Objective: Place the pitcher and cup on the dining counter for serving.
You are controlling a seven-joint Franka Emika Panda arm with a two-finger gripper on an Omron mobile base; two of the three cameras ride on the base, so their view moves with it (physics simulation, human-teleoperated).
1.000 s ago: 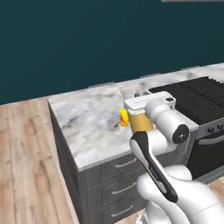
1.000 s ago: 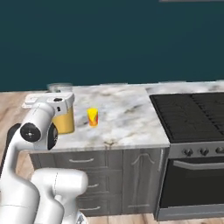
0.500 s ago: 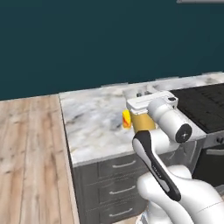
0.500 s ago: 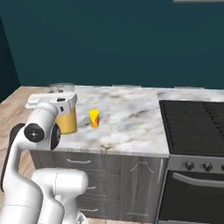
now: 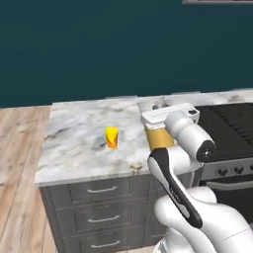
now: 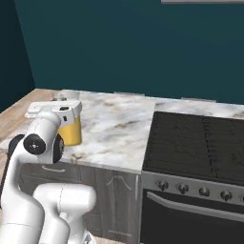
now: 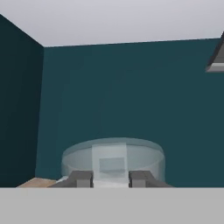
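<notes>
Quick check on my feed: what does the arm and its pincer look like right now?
The arm is glossy white with rounded, bulbous links and dark grey-black joint bands; a round dark cap marks one joint. The hand is a boxy white block. The pincer ends in two small, squared, dark grey finger tips. No cables are visible.

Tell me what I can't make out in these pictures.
- Pitcher base, left base view: behind the arm, so standing on the counter or lifted is unclear.
- Pitcher's left side, right base view: behind the hand.
- Cup marks: too small to read.
</notes>
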